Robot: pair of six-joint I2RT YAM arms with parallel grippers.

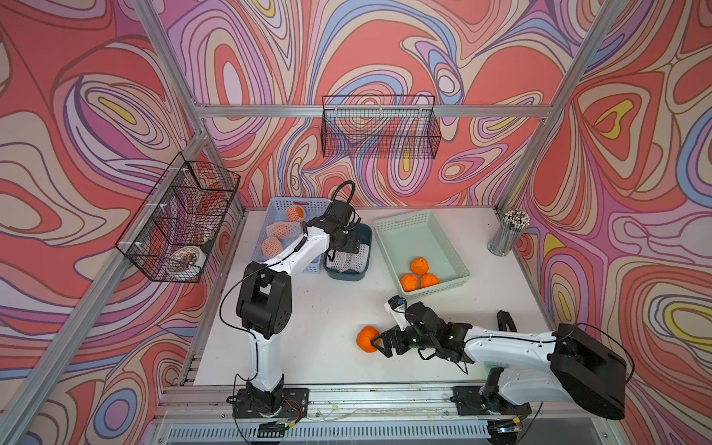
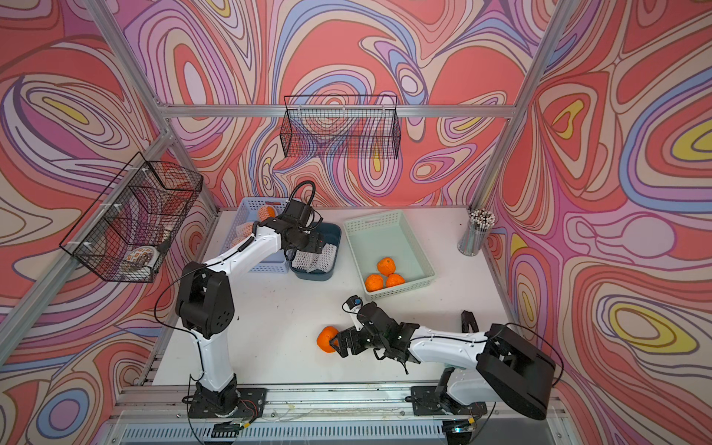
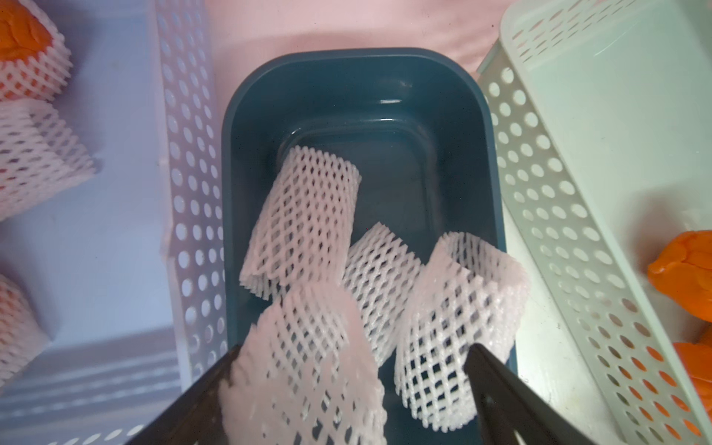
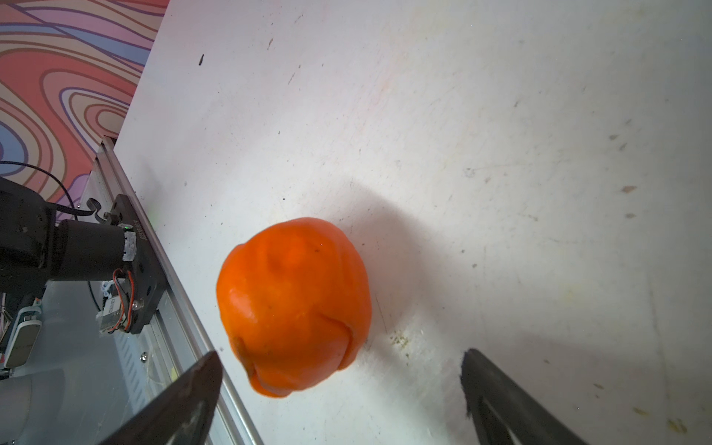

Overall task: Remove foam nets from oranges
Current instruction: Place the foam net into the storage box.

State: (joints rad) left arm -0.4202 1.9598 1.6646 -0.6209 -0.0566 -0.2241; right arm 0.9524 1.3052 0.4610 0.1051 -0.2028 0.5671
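Over the bin (image 3: 385, 65) near the desk's (image 1: 308, 308) far edge, left pincer (image 3: 352, 348) gapes, a net (image 3: 304, 358) loose between its jaws. Right pincer (image 4: 340, 354) spreads round a bare orange (image 4: 293, 300) near the front edge. Four fruits look stripped, three in the tray (image 1: 420, 239); three netted ones (image 1: 282, 230) wait in the basket (image 1: 277, 200).

White diamond-mesh foam nets (image 3: 304, 215), dark teal bin (image 3: 385, 88), bright orange oranges (image 4: 293, 304).
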